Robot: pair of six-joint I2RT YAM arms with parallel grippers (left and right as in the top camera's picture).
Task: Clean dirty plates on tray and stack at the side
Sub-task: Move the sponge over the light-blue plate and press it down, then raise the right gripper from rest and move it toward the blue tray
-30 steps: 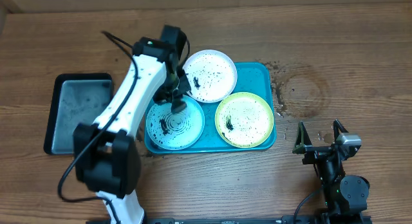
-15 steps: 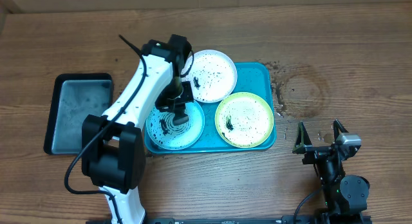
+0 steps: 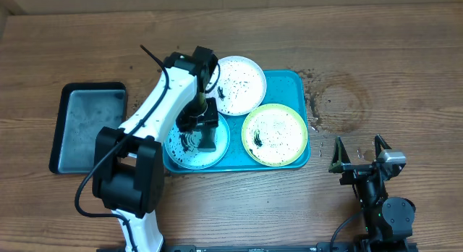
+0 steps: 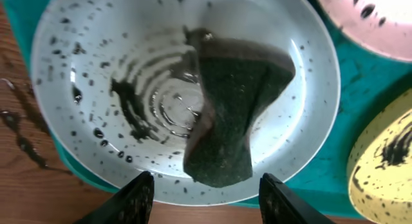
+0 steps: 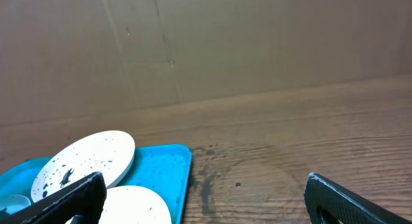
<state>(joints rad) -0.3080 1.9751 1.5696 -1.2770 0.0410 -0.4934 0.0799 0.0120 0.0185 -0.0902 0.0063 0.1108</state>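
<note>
At the far left of the wooden table [image 3: 405, 56] sits a grey tray with a black rim [image 3: 88, 125], apart from the teal-blue tray [image 3: 296, 82] near the middle. The white left arm reaches over the teal-blue tray's left end, and the left gripper [image 3: 205, 133] hangs above the light-teal-rimmed plate [image 3: 177, 147] in the tray's near-left corner. In the left wrist view its fingers [image 4: 143, 198] stand apart and are clamped on nothing. A dark green sponge [image 4: 235, 114] lies crumpled on the plate just ahead of them, right of the plate's centre. Left of the sponge, wet circular smears and a dark streak mark the plate's white middle, and black specks ring its edge. The white-rimmed plate [image 3: 242, 82] sits at the tray's far side with its edge overlapping the teal-rimmed one, and it is speckled with dark dirt. The lime-green-rimmed plate [image 3: 275, 135] lies flat in the tray's right half, with dark blotches on its left part. Right of the tray, a faint ring stain [image 3: 340, 100] and dark specks mark the wood. At the near right, well apart from the tray, the right gripper [image 3: 359, 159] is held up with its claw spread wide and empty.
</note>
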